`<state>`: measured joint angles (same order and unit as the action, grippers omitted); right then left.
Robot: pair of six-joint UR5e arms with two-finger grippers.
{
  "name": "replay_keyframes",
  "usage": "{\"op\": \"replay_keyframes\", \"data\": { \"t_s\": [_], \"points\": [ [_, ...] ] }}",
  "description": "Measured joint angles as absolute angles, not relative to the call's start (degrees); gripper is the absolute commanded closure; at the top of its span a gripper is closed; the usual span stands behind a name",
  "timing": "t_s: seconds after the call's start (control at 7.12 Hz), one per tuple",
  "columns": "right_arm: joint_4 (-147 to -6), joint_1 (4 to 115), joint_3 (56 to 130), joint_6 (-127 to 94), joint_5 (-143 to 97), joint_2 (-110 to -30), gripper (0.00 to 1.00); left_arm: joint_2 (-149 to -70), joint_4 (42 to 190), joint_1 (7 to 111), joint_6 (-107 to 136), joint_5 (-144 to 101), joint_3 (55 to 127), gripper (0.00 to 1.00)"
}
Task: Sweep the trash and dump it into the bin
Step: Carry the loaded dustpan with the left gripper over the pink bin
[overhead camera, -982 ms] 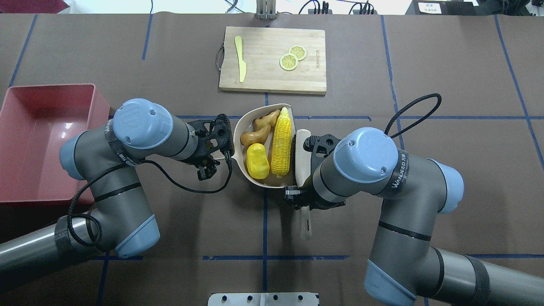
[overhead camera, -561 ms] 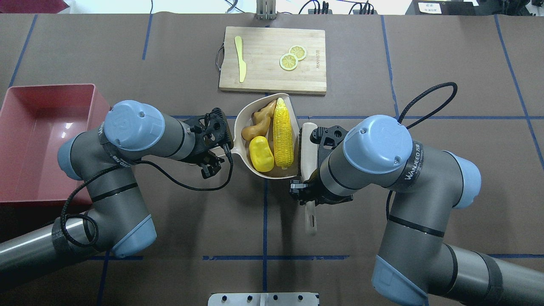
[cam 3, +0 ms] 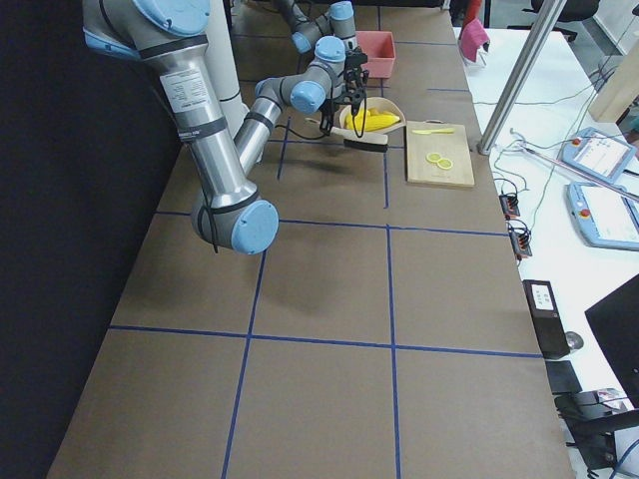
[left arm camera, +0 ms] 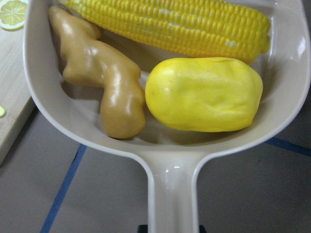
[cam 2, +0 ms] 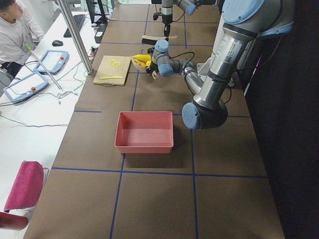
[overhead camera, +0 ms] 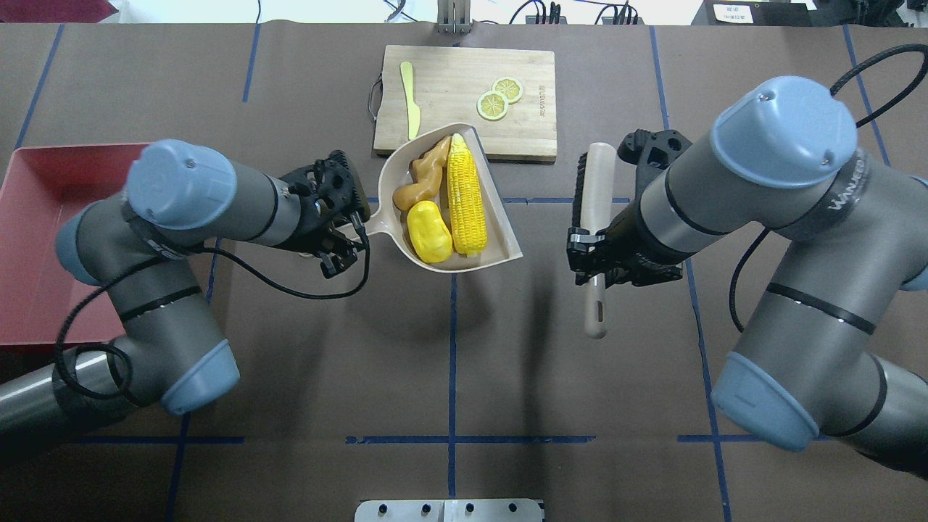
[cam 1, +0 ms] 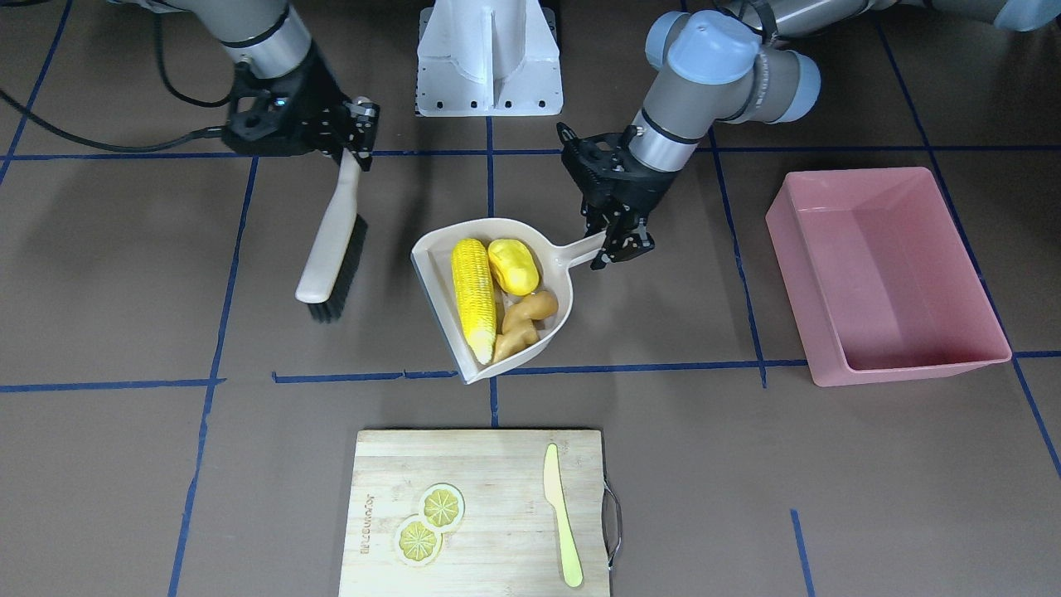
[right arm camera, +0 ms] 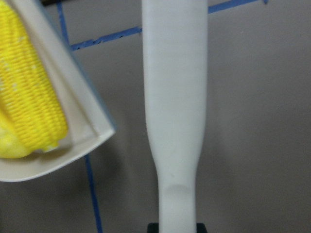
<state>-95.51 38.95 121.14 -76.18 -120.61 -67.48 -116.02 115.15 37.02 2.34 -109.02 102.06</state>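
The left gripper [overhead camera: 360, 228] is pinching the dustpan [overhead camera: 507, 243] by its handle, with the corn cob [overhead camera: 464, 203], potato lump [overhead camera: 429, 232] and ginger root [overhead camera: 420, 181] lying just ahead in the pan. The bin [overhead camera: 29, 239] is sitting well apart to the left of its wrist. The right gripper [overhead camera: 591, 251] is clamping the brush [overhead camera: 596, 196], which is hanging well apart from the pan's open lip.

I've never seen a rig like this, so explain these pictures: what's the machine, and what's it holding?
It's a robot with two arms at a table. Cameras look from above, from across the table, from both ends and each wrist. Its left hand grips the handle of a dustpan carrying a corn cob, a potato and a ginger root. Its right hand holds a brush. A pink tub sits on its left. A cutting board with lemon slices and a knife lies beyond.
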Motion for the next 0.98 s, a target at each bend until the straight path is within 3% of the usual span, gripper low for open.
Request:
{"op": "replay_keyframes", "data": {
  "t_s": [0.56,0.98],
  "points": [
    [-95.78,43.82,123.45,-68.05,-120.79,-76.99,1.0,-103.78,115.89,59.84,-9.87,-132.34,103.56,0.99],
    [-95.72,44.43,123.42,-65.25,-120.59,-78.9,1.0,-95.55,115.82,79.87,-31.82,-149.77,95.57,0.99]
  ]
}}
